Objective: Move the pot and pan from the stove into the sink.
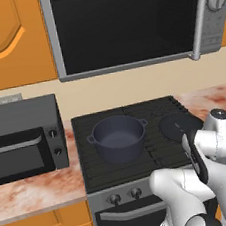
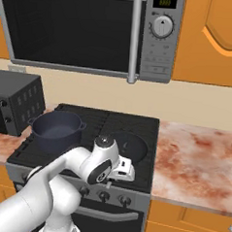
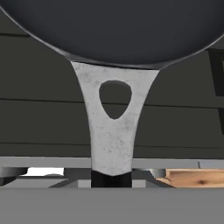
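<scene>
The dark navy pot (image 1: pixel 117 137) (image 2: pixel 56 129) stands on the left side of the stove (image 1: pixel 93 180) (image 2: pixel 137 120), its two loop handles free. To its right on the grate lies the flat black pan (image 1: pixel 174 125) (image 2: pixel 131 146) (image 3: pixel 118 26). In the hand view its pale grey handle bracket (image 3: pixel 111 131) runs down from the rim, and the dark handle passes into my gripper (image 3: pixel 111 180). My gripper (image 2: pixel 124 168) sits low at the stove's front edge, shut on that handle. The sink is out of view.
A black toaster oven (image 1: pixel 23 142) (image 2: pixel 12 102) stands on the counter left of the stove. A steel microwave (image 1: pixel 123 23) (image 2: pixel 94 29) hangs above the burners. Marbled counter (image 2: pixel 198 162) stretches to the right. Stove knobs (image 1: pixel 114 198) line the front panel below my hand.
</scene>
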